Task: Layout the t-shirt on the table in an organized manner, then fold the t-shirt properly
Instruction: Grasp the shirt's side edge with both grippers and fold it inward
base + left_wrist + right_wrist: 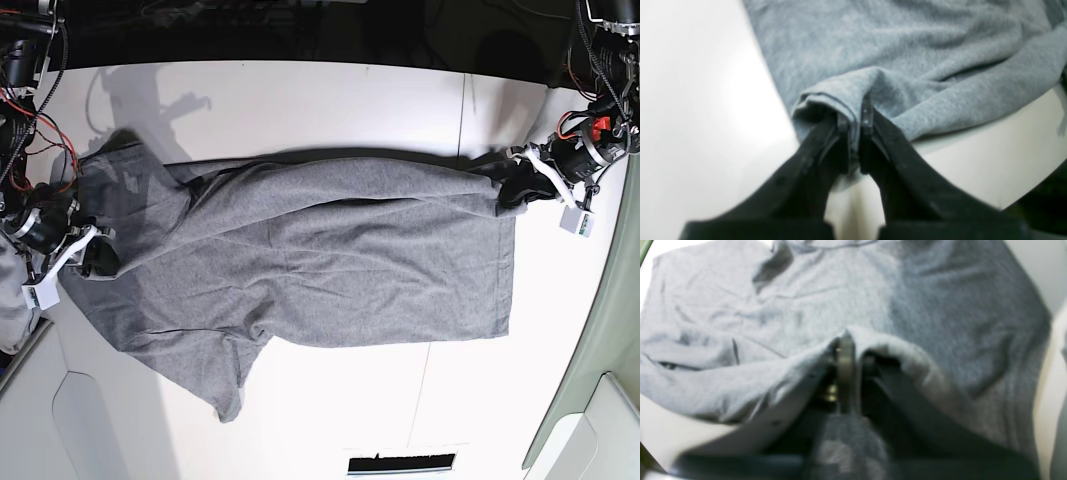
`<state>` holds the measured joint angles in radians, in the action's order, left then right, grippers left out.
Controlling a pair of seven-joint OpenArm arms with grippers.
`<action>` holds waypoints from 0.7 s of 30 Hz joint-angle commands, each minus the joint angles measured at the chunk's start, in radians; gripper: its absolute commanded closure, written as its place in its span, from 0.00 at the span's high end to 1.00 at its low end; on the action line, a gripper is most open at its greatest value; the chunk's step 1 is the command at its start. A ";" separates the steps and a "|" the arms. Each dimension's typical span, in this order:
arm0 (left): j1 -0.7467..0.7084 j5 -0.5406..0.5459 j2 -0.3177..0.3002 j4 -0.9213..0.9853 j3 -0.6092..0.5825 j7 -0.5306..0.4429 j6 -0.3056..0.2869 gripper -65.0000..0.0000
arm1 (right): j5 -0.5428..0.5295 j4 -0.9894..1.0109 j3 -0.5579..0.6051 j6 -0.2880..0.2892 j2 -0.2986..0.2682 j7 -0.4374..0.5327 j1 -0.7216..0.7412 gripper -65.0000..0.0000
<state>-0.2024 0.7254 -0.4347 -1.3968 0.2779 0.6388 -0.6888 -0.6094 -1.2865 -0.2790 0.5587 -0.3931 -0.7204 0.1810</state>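
In the left wrist view, the left gripper is pinching a bunched, hemmed edge of the t-shirt between nearly touching jaws, the cloth rising into a small ridge at the fingertips while the white table is showing bare on both sides. In the right wrist view, blurred and dim, the right gripper is sitting in a raised fold of the t-shirt; a narrow gap is showing between the jaws and cloth is draping over both fingers, but whether the fabric is gripped or merely resting there cannot be told from this picture. In the base view, the t-shirt is lying stretched lengthwise across the table, the right gripper at its shoulder end on that view's left and the left gripper at the hem corner on that view's right — the garment is spread but not square, with one sleeve trailing toward the near edge and a long crease running along the far side. The layout step is likely nearing its end rather than done. The risk from here: if one end is being let go while the other arm is pulling, the body could skew or gather back into wrinkles; cloth draped over the right fingers could also snag on them and lift as that arm is drawing away, undoing the spread — and the loose sleeve could end up folded under.
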 commanded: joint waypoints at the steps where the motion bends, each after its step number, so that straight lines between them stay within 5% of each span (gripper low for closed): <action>1: 0.006 0.001 -0.014 0.002 -0.009 -0.013 -0.009 0.00 | -0.011 -0.008 -0.003 0.005 -0.019 -0.008 0.012 0.34; 3: 0.016 -0.010 -0.014 0.010 -0.030 -0.013 -0.009 0.00 | -0.011 -0.009 -0.006 0.005 -0.020 -0.060 0.009 0.42; 13: 0.011 -0.013 -0.014 0.010 -0.034 -0.005 -0.009 0.00 | -0.127 -0.025 -0.220 0.009 -0.019 -0.139 -0.153 0.42; 21: 0.016 -0.004 -0.011 0.010 -0.034 -0.014 -0.009 0.00 | -0.051 -0.023 -0.245 -0.032 -0.019 0.045 -0.323 0.42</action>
<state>-0.1959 0.6998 -0.4324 -1.3724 0.2367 0.6456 -0.6888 -0.6525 -1.2949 -0.5156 0.5270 -0.3901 -0.6872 -0.1448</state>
